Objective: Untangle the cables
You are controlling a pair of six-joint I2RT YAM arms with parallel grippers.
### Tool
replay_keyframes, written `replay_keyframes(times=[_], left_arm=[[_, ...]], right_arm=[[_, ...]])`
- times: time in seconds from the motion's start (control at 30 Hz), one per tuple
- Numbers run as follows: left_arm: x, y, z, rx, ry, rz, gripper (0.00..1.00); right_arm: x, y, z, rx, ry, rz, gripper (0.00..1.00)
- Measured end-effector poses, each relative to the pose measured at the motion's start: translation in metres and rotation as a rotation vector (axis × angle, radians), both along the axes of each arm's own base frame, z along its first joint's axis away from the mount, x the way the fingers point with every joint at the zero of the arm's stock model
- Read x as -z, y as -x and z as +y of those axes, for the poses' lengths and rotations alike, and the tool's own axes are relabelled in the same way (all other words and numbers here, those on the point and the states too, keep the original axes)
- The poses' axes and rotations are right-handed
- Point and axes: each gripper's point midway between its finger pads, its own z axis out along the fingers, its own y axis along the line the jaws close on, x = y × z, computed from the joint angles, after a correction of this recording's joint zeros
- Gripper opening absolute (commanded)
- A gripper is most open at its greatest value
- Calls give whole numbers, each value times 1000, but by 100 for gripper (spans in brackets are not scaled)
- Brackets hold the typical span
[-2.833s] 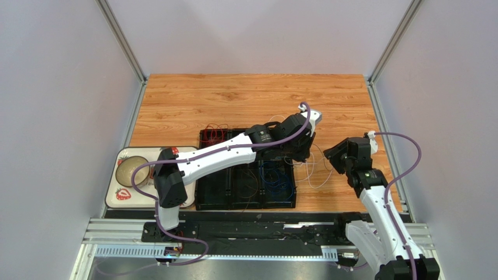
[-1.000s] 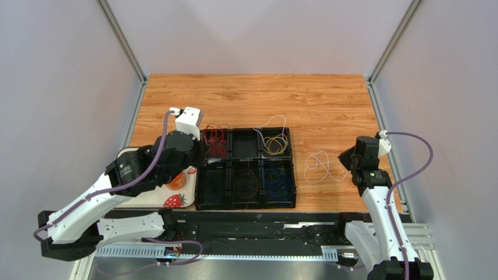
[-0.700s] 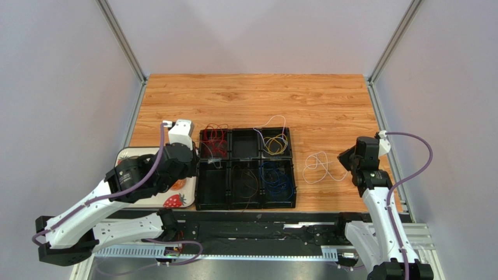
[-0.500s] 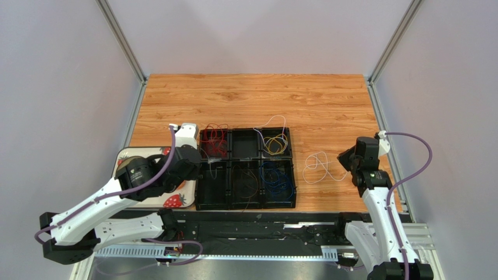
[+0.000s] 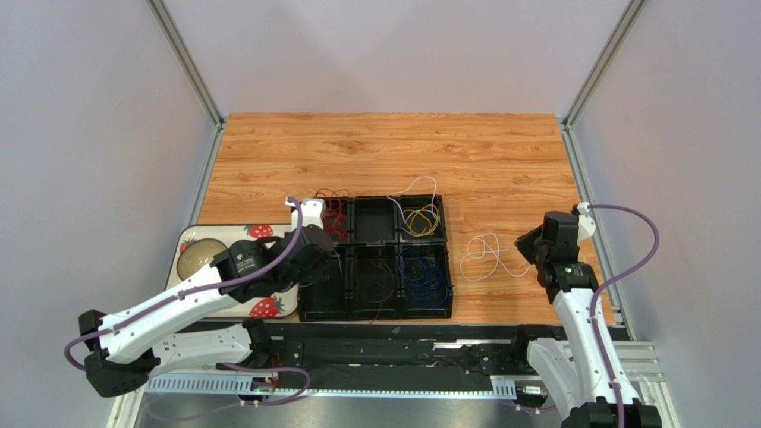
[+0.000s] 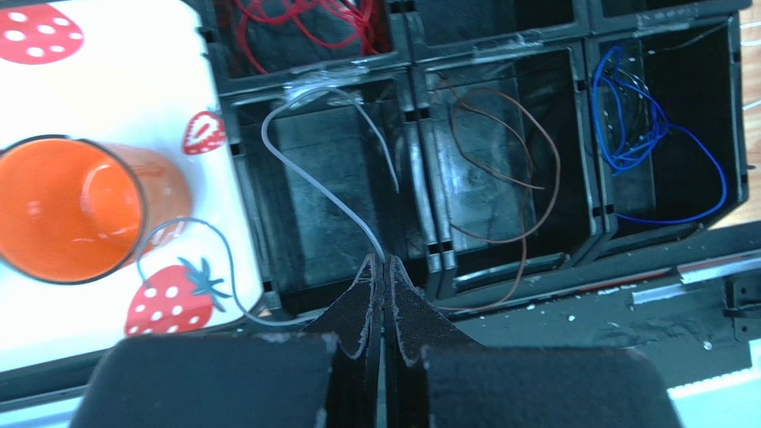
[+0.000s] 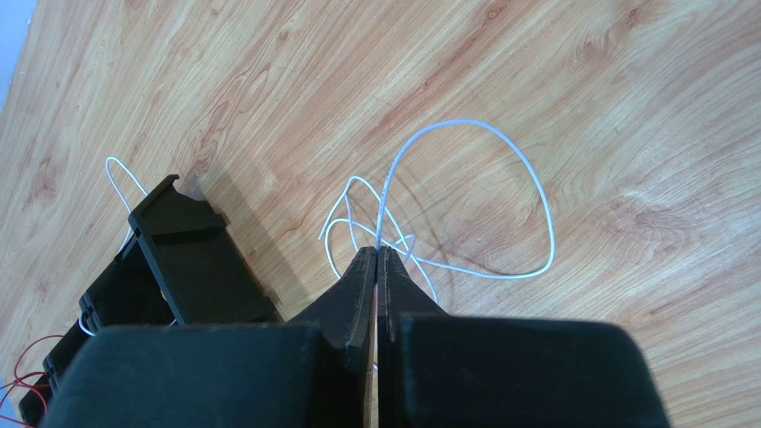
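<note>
The left pincer [image 6: 384, 267] is pinched tight on a pale grey wire [image 6: 308, 183] that loops over the near-left bin of the black tray [image 5: 375, 312]. A stray end seems to trail left onto the strawberry plate [image 6: 107, 89] by the orange cup [image 6: 62, 209]. The right pincer [image 7: 376, 254] is clamped on a white wire [image 7: 458, 122] lying in loops on the desk [image 7: 581, 89], just right of the tray. The step looks like binning the grey wire: next comes lowering, letting go, and tucking that end inside.
</note>
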Motion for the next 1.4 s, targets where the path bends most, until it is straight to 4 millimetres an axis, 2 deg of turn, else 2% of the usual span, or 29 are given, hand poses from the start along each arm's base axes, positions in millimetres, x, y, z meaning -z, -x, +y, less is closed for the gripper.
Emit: replay_keyframes(times=[0.6,0.87,1.03,1.3,1.4], left_arm=[[8,-15,-62,54,110,32,0],[25,-19,-80,64,99,67,0],[39,-17,-74,52,82,79,0],[50,-17,-47,-7,40,66,0],[61,-17,-35,-42,20,77,0]], right_arm=[[3,4,-1,-11,13,0,0],[8,7,-3,-19,29,7,0],[9,9,3,-47,17,-3,0],[13,11,12,-95,-7,6,0],[12,11,14,-106,-13,4,0]])
